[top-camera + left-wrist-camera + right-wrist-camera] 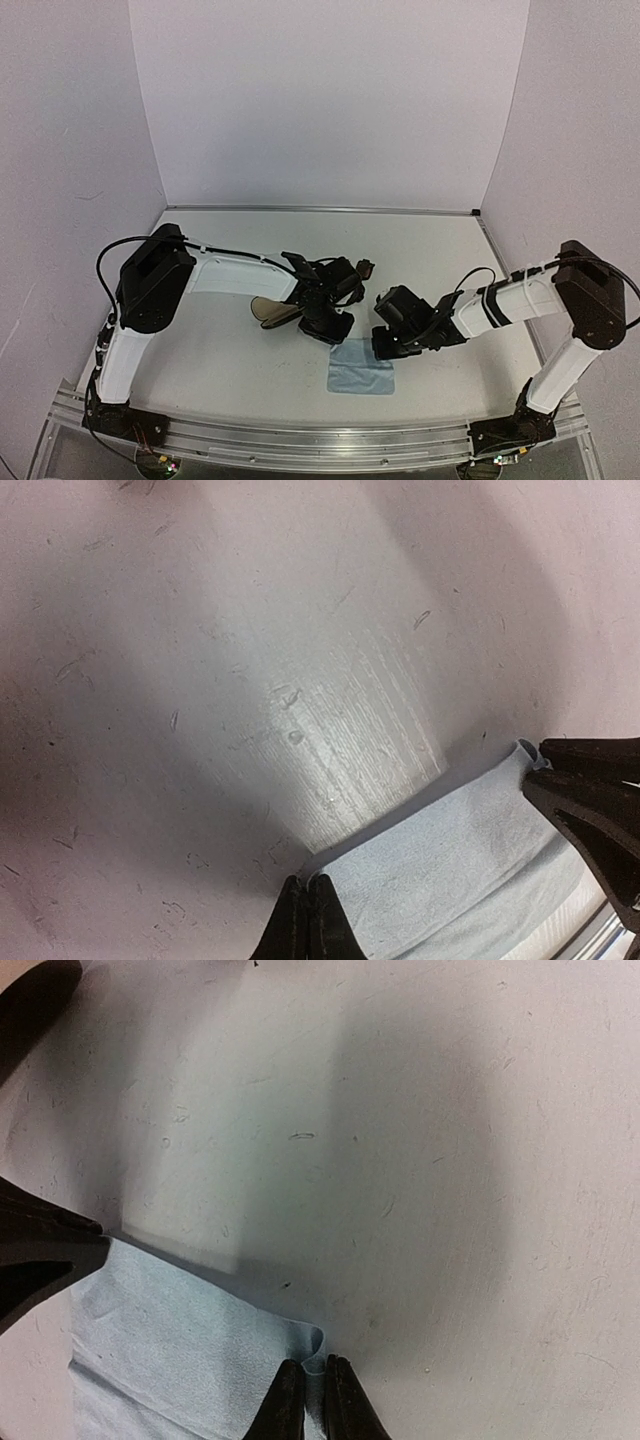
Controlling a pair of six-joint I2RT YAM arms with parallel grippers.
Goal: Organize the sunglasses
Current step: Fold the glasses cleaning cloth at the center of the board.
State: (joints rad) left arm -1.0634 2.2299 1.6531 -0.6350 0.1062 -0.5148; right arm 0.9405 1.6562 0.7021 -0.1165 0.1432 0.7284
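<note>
From above we see the blue cloth [362, 370] flat on the table [420, 250] near the middle, with a gripper at each far corner. The left wrist view shows the left gripper [307, 900] closed tight on the cloth's left corner. The right wrist view shows the right gripper [314, 1375] pinching the right corner, fingers nearly together. Only the overhead view shows the open case [272, 312], left of the cloth, and the dark sunglasses [365, 268] farther back, beside the left arm's wrist.
</note>
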